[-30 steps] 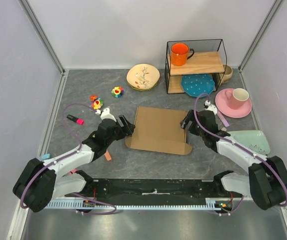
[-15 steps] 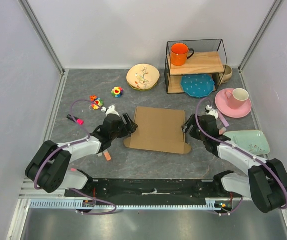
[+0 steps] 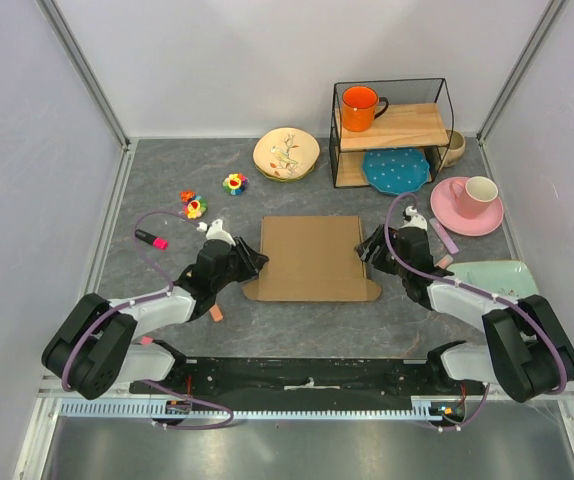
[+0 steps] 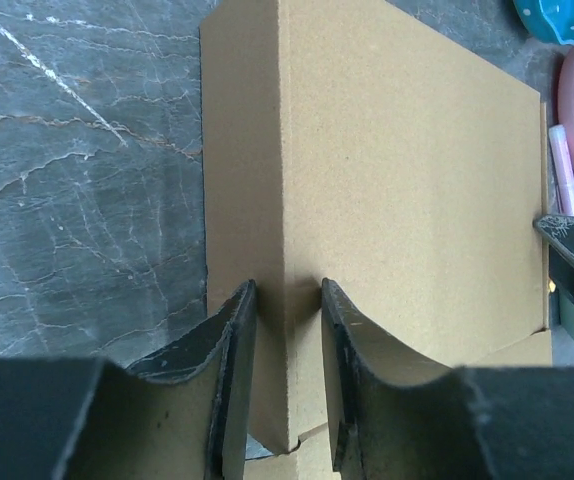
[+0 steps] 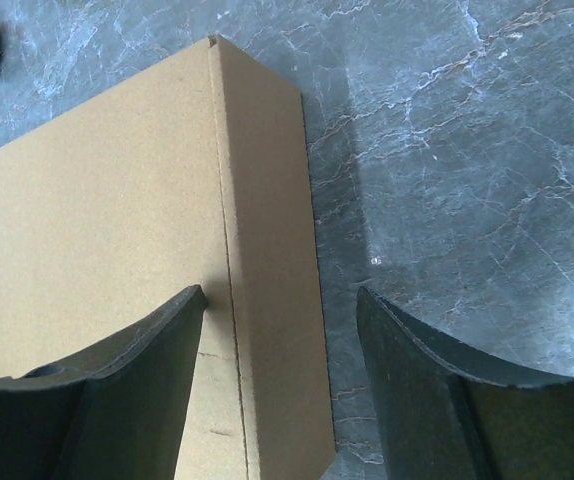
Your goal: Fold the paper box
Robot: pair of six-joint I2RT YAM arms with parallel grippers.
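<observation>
Plain brown cardboard paper box [image 3: 312, 258] stands formed, central on the worktop [image 3: 167, 190]; folding mostly done. My left end effector [image 3: 251, 262] narrowly straddles its left flap, grip uncertain; my right end effector [image 3: 369, 248] gapes astride the right flap.

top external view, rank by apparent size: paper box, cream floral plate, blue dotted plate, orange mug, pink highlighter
1. paper box
2. cream floral plate and blue dotted plate: look alike, so not ranked; the blue one is partly under the shelf board
3. orange mug
4. pink highlighter
</observation>
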